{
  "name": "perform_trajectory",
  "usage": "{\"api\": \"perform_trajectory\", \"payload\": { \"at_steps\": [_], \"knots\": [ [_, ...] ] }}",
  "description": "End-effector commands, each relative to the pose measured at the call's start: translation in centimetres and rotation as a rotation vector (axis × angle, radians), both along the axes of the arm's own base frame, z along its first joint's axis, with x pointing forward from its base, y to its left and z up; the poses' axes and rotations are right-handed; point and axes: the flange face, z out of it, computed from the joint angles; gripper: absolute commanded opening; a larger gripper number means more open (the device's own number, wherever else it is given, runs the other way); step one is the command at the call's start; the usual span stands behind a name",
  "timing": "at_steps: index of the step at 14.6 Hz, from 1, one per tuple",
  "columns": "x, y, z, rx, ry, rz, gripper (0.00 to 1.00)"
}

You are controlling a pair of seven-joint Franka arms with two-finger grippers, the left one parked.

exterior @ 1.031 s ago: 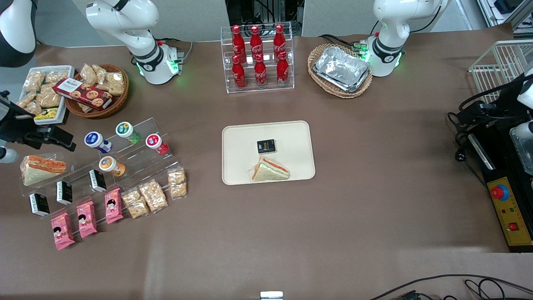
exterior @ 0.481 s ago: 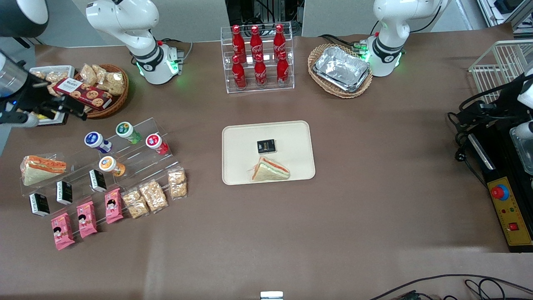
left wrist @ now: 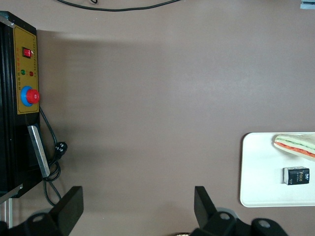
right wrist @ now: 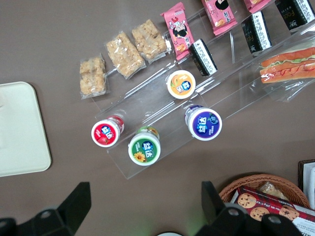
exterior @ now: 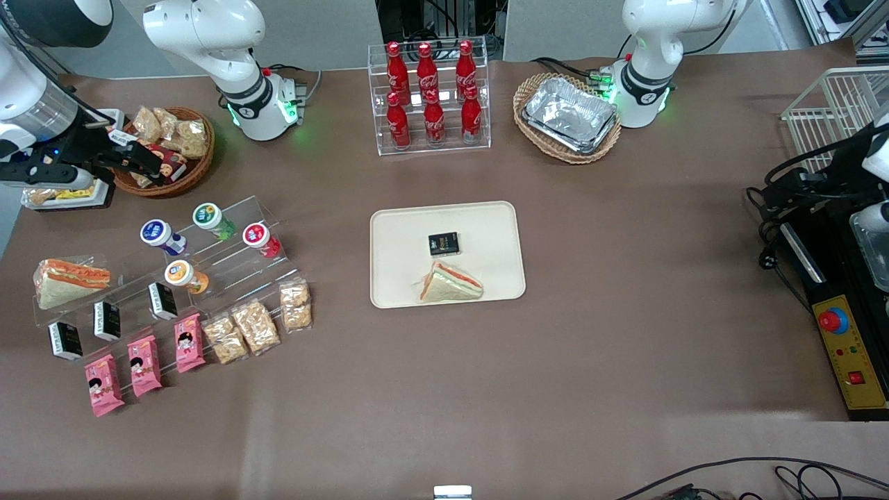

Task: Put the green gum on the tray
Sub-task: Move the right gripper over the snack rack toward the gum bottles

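Since the earlier frames the right arm's black two-finger claw (exterior: 142,161) has swung away from the front camera, from above the sandwich shelf to over the wicker basket of snacks (exterior: 198,170). Its fingers (right wrist: 78,199) stand spread wide apart, holding nothing. The small green-bodied gum bottle with a round white lid printed green (exterior: 210,219) sits on the clear acrylic stepped rack (exterior: 229,253), between the purple-lidded bottle (exterior: 160,235) and the red-lidded bottle (exterior: 260,238), with the orange-lidded bottle (exterior: 183,275) nearer the camera. The large cream-beige rectangular plastic tray (exterior: 486,229) lies mid-desk, well apart from the rack, carrying a small black box (exterior: 444,244) and a wrapped triangular sandwich (exterior: 450,284).
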Motion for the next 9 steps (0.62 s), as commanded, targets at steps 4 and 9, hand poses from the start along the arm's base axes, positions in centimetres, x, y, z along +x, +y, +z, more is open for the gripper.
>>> {"api": "perform_trajectory", "payload": {
  "at_steps": [4, 9],
  "knots": [
    [0.0, 0.9, -6.1, 0.029, -0.021, -0.010, 1.00],
    [0.7, 1.5, -13.8, 0.024, -0.016, -0.005, 1.00]
  ]
}}
